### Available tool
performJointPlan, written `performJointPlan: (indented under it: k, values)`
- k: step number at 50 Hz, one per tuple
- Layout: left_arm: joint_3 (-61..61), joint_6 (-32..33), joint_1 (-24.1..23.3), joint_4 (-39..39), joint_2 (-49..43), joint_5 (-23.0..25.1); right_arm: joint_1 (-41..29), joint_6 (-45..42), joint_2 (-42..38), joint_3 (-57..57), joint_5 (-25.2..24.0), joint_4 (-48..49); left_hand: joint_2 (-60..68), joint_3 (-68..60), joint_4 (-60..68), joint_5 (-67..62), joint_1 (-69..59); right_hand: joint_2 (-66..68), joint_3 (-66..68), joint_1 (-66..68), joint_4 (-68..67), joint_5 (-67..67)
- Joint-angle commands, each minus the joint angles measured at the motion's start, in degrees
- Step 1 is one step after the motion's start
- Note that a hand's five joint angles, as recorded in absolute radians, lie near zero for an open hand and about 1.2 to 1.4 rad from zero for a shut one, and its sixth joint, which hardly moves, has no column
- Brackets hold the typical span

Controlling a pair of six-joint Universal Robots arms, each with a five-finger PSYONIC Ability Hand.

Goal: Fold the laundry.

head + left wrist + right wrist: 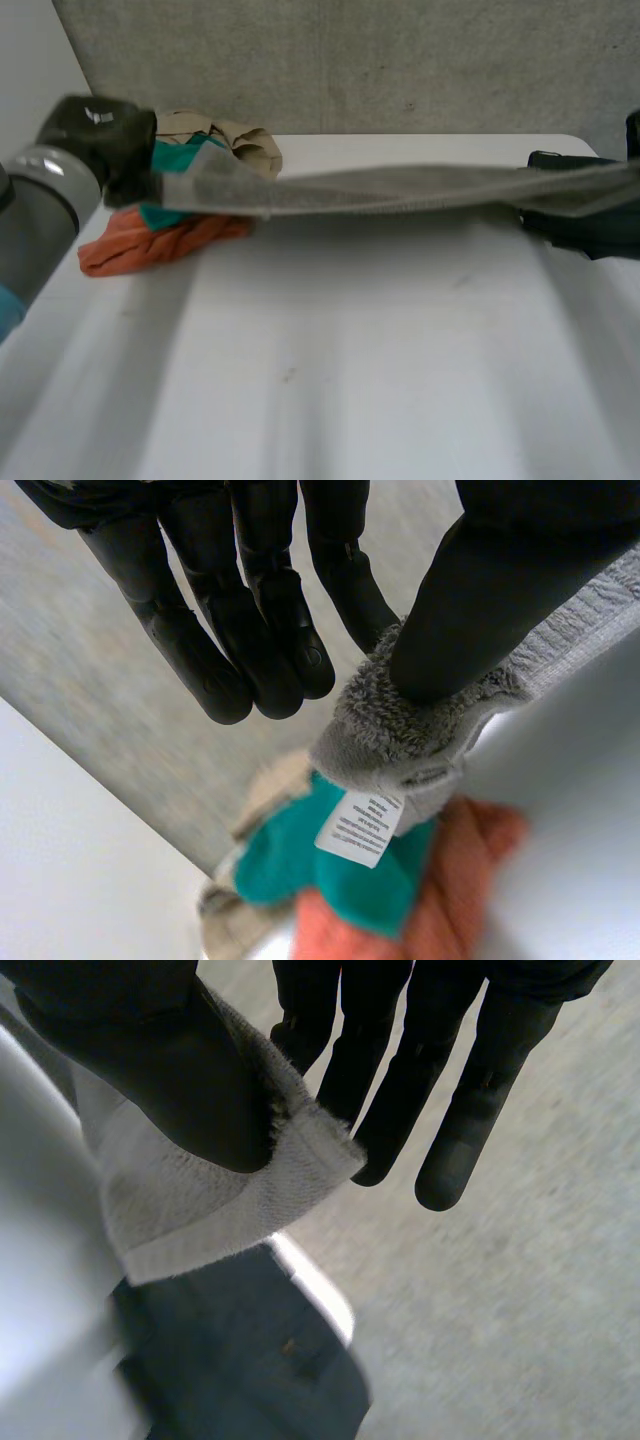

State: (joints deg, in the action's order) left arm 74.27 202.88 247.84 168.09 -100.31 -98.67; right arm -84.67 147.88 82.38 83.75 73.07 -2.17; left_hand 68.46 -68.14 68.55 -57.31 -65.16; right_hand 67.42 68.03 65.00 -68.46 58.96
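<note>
In the head view a grey towel (400, 190) stretches taut as a thin band over the far half of the white table (350, 350). Its long axis runs side to side from the left hand (110, 140) to the right hand (585, 228). The smooth tabletop lies open in front, and a beige cloth (245, 140), a teal cloth (180, 157) and an orange cloth (150, 243) sit crumpled at the far left edge.

In the left wrist view the thumb pinches the towel's fluffy corner against a finger while the other fingers are straight, and a white label (360, 825) hangs below.

In the right wrist view the thumb clamps the flat woven hem corner, and the other fingers are straight.
</note>
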Motion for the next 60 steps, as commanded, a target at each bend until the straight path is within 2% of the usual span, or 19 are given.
performJointPlan:
  k: [1, 6, 11, 14, 17, 21, 27, 36, 41, 49, 60]
  values:
    - [14.1, 1.5, -1.1, -1.4, 6.3, -0.1, 6.1, -7.8, 4.3, 10.7, -4.3, -5.2, 11.5, -11.9, 11.4, -12.7, -14.8, 12.6, 12.0, 15.0, -11.5, 11.0]
    - [23.1, 8.3, -1.8, -8.1, 13.0, -0.6, 12.9, -17.6, 9.2, 13.7, -9.2, -17.2, 11.5, -11.9, 11.4, -12.7, -14.8, 12.6, 12.0, 15.0, -11.5, 11.0]
    - [26.6, 11.6, -2.3, -14.0, 17.4, -0.1, 17.1, -26.5, 10.2, 13.5, -14.1, -28.9, 11.5, -11.9, 11.4, -12.7, -14.8, 12.6, 12.0, 15.0, -11.5, 11.0]
    - [26.9, 11.7, -2.4, -16.2, 18.4, 1.3, 17.3, -30.7, 8.3, 12.8, -15.0, -33.3, 11.5, -11.9, 11.4, -12.7, -14.8, 12.6, 12.0, 15.0, -11.5, 11.0]
    - [25.7, 11.5, -2.0, -15.3, 16.8, 3.6, 15.9, -32.1, 5.2, 11.3, -14.0, -34.0, 11.5, -11.9, 11.4, -12.7, -14.8, 12.6, 12.0, 15.0, -11.5, 11.0]
    - [21.5, 11.6, -1.1, -11.7, 9.5, 5.1, 11.7, -29.6, 0.3, 9.1, -10.6, -32.8, 11.5, -11.9, 11.4, -12.7, -14.8, 12.6, 12.0, 15.0, -11.5, 11.0]
    - [13.6, 11.5, -0.5, -7.3, -2.9, 3.7, 6.4, -26.4, -6.3, 5.2, -4.9, -29.4, 11.5, -11.9, 11.4, -12.7, -14.8, 12.6, 12.0, 15.0, -11.5, 11.0]
    - [-5.0, 10.1, -2.1, -8.1, -19.5, -0.4, 1.1, -21.2, -17.4, -3.3, -0.8, -20.1, 11.5, -11.9, 11.4, -12.7, -14.8, 12.6, 12.0, 15.0, -11.5, 11.0]
    - [-17.8, 9.3, -2.2, -12.0, -29.0, -4.7, -1.4, -18.6, -24.7, -10.9, 3.0, -14.9, 11.5, -11.9, 11.4, -12.7, -14.8, 12.6, 12.0, 15.0, -11.5, 11.0]
    - [-31.8, 8.2, -2.3, -18.8, -38.1, -7.3, -4.2, -16.0, -31.8, -18.8, 5.5, -7.3, 11.5, -11.9, 11.4, -12.7, -14.8, 12.6, 12.0, 15.0, -11.5, 11.0]
    - [-41.2, 8.1, -3.0, -18.6, -43.5, -7.7, -7.4, -14.9, -38.1, -23.6, 6.0, 3.6, 11.5, -11.9, 11.4, -12.7, -14.8, 12.6, 12.0, 15.0, -11.5, 11.0]
